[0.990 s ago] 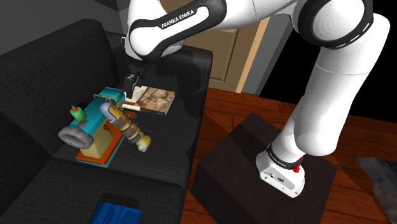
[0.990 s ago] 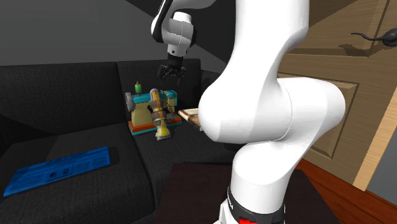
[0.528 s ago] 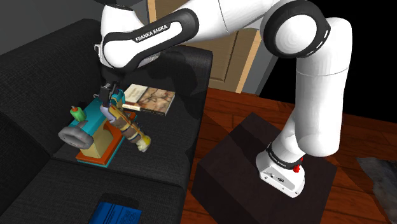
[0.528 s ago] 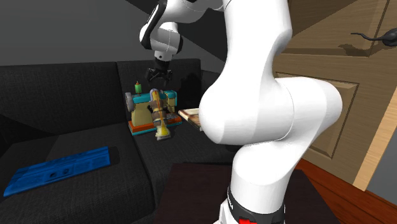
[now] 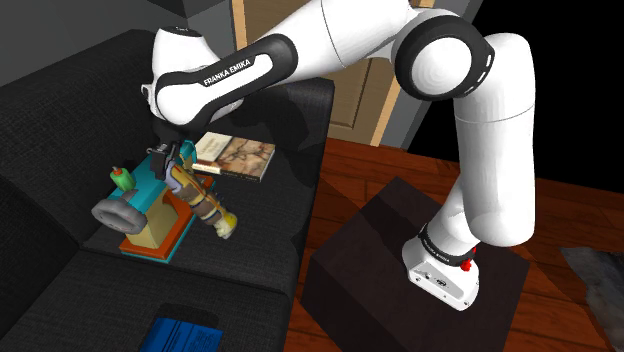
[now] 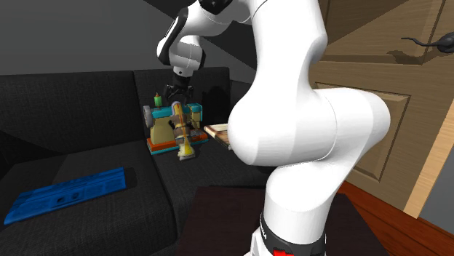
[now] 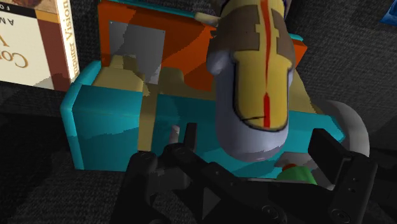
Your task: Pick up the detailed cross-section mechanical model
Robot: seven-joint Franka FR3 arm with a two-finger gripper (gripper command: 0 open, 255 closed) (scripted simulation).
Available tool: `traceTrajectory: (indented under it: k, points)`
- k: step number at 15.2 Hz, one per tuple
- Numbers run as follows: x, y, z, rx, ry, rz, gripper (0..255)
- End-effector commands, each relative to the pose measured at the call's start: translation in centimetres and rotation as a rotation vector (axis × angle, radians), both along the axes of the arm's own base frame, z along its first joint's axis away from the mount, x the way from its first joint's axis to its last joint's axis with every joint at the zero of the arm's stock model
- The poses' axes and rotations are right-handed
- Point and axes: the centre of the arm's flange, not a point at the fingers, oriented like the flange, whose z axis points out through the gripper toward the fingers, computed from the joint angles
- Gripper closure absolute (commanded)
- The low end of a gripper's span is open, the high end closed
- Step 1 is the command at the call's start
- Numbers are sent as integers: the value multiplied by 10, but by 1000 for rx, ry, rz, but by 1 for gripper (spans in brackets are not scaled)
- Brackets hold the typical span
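The tool [image 6: 177, 93] hangs just above the grey-yellow mechanical model [image 6: 172, 120] on the black sofa [image 6: 87, 154].

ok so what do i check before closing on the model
1. Fingers open: ok, they stand apart.
2. Gripper over the model: ok, the grey-yellow cylinder lies between the fingers.
3. Low enough to clasp it: cannot tell.
4. Model resting on the teal machine: ok, it leans across it.
5. Book clear of the fingers: ok, it lies by the machine's teal end, apart from them.
6. Book touching the model: cannot tell.
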Motion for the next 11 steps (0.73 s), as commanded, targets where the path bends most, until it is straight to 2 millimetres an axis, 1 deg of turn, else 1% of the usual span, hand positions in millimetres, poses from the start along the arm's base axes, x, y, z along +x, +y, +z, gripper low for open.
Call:
traceTrajectory:
  k: [1, 3, 4, 7, 11]
  points:
    - [0, 1, -10, 0, 0, 0, 0]
    - [0, 1, -10, 0, 0, 0, 0]
    - [0, 1, -10, 0, 0, 0, 255]
    - [0, 3, -14, 0, 0, 0, 255]
    - [-2, 1, -14, 0, 0, 0, 255]
